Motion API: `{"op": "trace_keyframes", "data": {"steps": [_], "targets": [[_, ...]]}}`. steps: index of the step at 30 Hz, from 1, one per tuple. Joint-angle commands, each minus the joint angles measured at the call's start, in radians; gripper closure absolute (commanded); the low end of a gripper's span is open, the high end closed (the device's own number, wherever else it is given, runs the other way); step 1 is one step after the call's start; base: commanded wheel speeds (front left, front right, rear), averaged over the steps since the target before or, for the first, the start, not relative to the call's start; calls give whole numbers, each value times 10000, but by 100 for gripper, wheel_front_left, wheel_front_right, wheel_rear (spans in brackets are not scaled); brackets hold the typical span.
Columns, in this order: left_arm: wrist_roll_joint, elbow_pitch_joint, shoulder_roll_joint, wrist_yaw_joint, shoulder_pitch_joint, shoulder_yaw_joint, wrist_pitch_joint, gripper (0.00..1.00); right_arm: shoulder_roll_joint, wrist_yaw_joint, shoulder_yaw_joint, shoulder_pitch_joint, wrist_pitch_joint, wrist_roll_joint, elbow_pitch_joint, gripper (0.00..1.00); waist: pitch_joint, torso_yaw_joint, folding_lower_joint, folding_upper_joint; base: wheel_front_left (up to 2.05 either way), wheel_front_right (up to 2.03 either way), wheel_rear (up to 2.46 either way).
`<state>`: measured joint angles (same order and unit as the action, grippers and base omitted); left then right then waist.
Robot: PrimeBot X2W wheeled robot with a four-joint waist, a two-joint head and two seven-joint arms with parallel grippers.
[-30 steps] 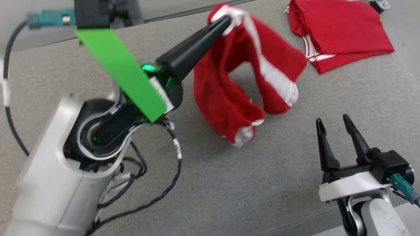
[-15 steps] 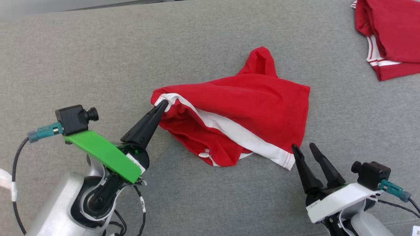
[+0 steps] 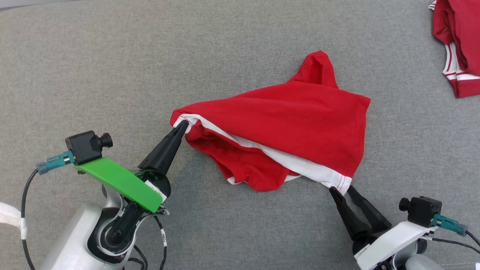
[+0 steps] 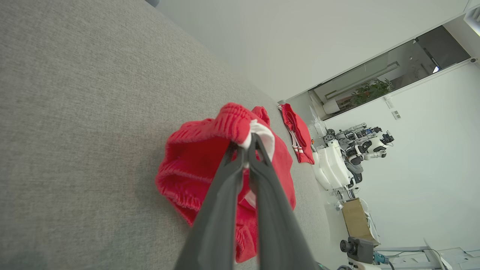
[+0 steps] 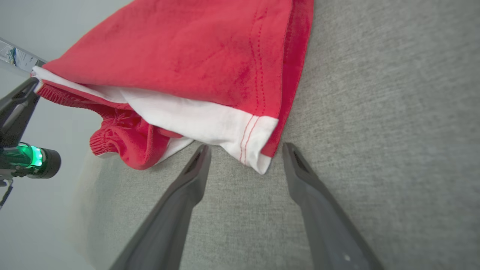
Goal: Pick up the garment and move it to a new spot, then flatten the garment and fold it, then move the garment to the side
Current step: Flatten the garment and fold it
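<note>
Head view: red garment (image 3: 285,127) w/ a white side stripe lies mid grey bench (image 3: 112,56), partly spread, not flat, one lobe poking toward the far side. L pincer (image 3: 182,125) is clamped tight on the garment's left end, at the white-edged corner. R pincer (image 3: 341,188) sits at the near-right corner, jaws wide, gripping nothing; the white hem corner is right at its tips. A red pile (image 3: 455,41) lies at the far right of the bench, well apart.

Left wrist view: L pincer (image 4: 250,144) tips are pinched together on a fold of red ribbed cloth plus white stripe. The rest of the garment (image 4: 195,161) is bunched beside and beyond the fingers, on the bench.

Right wrist view: R pincer (image 5: 246,147) fingers are spread, w/ the white corner of the garment (image 5: 187,56) dipping btw the tips; it seems to touch neither finger. The rest of the cloth lies ahead of the pincer, w/ the L pincer (image 5: 22,93) at its far-left end.
</note>
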<state>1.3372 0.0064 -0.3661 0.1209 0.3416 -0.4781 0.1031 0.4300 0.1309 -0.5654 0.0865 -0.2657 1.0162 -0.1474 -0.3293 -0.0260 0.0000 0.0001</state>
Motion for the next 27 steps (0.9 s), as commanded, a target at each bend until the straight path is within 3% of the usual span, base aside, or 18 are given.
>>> {"op": "trace_keyframes", "data": {"steps": [1, 5, 9, 19, 20, 22, 27], "targets": [[-2, 47, -58, 40, -115, 5, -57, 100, 58, -7, -64, 35, 29, -85, -39, 24, 23, -10, 0, -1, 0, 0, 0], [-11, 124, -100, 69, -149, -30, -75, 100, 58, -7, 44, -5, 26, -259, 33, 29, 92, -9, 0, -1, 0, 0, 0], [-4, 156, -129, 88, -182, -50, -98, 100, 30, -5, 34, -128, 26, -293, 156, 47, 153, 19, 0, -1, 0, 0, 0], [25, 159, -122, 113, -48, -106, -145, 100, -20, -5, -87, 229, 25, -137, -72, 58, 71, -48, 0, -1, 0, 0, 0], [33, 148, -135, 114, -37, -103, -150, 100, -38, -5, -109, 324, 25, -134, -123, 66, 41, -54, 0, -1, 0, 0, 0], [28, 134, -165, 117, -6, -104, -150, 100, -69, -5, -108, 503, 25, -156, -192, 100, -15, -67, 0, -1, 0, 0, 0], [-166, 47, -306, 125, 169, -140, -99, 100, -67, -5, 549, 778, 17, -245, 304, 100, -85, -18, 0, -1, 0, 0, 0]]}}
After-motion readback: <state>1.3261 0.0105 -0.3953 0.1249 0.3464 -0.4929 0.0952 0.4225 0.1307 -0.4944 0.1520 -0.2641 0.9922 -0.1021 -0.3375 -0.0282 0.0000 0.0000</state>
